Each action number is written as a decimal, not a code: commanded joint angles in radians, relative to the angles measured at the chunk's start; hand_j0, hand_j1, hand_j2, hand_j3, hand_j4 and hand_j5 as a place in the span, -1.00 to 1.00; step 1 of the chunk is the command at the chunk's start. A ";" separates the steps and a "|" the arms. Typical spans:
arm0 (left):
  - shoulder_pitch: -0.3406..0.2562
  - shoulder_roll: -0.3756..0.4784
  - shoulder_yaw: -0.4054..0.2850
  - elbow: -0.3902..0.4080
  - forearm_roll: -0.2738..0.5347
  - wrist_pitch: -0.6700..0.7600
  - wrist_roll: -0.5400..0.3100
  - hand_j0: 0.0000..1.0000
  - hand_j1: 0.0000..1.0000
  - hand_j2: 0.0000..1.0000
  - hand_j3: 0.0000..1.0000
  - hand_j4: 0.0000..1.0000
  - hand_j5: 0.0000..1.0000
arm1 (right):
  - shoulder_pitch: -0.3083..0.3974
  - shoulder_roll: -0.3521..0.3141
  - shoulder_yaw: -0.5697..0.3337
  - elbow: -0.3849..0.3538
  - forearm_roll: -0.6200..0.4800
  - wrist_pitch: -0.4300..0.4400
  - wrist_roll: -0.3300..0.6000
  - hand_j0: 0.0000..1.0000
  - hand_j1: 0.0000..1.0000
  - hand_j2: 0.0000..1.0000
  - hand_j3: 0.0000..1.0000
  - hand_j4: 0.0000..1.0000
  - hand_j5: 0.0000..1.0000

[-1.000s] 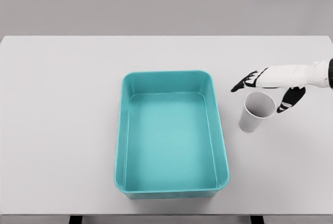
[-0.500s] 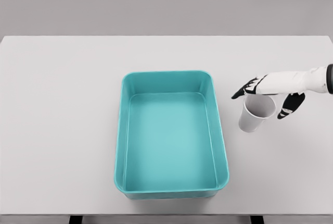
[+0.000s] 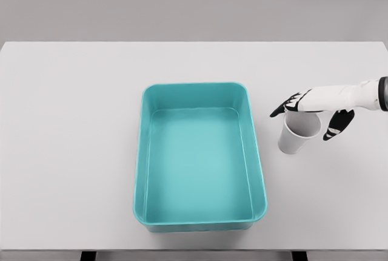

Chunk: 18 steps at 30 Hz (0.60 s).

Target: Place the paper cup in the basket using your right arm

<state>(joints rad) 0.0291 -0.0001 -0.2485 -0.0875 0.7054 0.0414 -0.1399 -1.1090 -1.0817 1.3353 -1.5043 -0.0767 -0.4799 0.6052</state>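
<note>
A white paper cup (image 3: pixel 291 141) stands on the table just right of the teal basket (image 3: pixel 195 85), with its mouth tipped toward me. My right hand (image 3: pixel 303 122) reaches in from the right edge and hovers at the cup's rim. Its dark fingers (image 3: pixel 282 106) lie over the far left side of the rim, and the thumb hangs by the right side. The fingers are spread and not closed on the cup. The basket holds nothing. My left arm does not show.
The white table (image 3: pixel 73 127) runs the full width of the view, with its front edge at the bottom. The basket's right wall (image 3: pixel 257 152) stands a short gap left of the cup.
The right hand has sunk from above the cup down to its rim and drawn slightly inward. The cup and basket have not moved.
</note>
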 commanded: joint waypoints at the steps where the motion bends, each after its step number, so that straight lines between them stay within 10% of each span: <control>1: 0.000 0.000 0.000 0.000 0.000 0.000 -0.001 1.00 1.00 1.00 1.00 1.00 1.00 | 0.000 0.000 0.001 0.004 -0.005 0.001 -0.001 1.00 1.00 1.00 1.00 1.00 1.00; 18: 0.000 0.000 0.000 0.000 0.000 0.000 0.000 1.00 1.00 1.00 1.00 1.00 1.00 | -0.002 0.032 0.004 0.049 -0.008 -0.008 -0.002 1.00 1.00 1.00 1.00 1.00 1.00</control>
<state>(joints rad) 0.0291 -0.0001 -0.2485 -0.0874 0.7054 0.0413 -0.1402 -1.1106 -1.0597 1.3391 -1.4629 -0.0800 -0.4904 0.6032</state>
